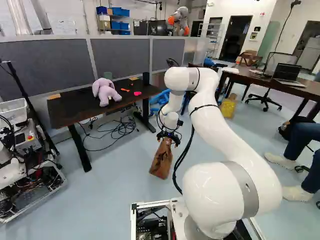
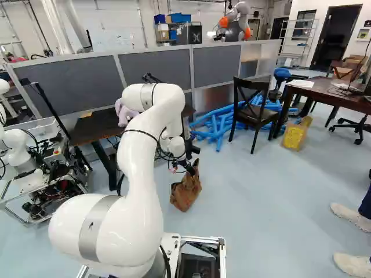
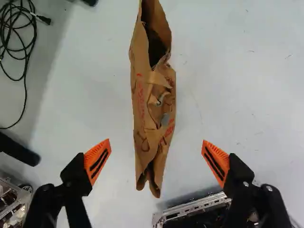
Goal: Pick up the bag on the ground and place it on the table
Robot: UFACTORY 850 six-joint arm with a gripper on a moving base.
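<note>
The claw (image 1: 168, 140) is spread wide, with nothing gripped; its orange pads (image 3: 97, 161) are held well apart, and neither is touched by the brown paper bag (image 3: 154, 109) seen between and ahead of them. The bag is set on the floor (image 1: 120, 200), near the black desk (image 1: 65, 111). Its paper is creased, marked in red, its mouth partly gaping

Purple plush toy (image 1: 106, 93), and close to it small pink object (image 1: 137, 93). Black chair (image 2: 255, 113) stands beside blue tubes (image 2: 218, 131). Yellow package (image 2: 294, 136) is on floor (image 2: 237, 191), near dark desk (image 2: 324, 94); on desk, open laptop (image 1: 288, 73). Black cable (image 3: 10, 19) lies in loops.
</note>
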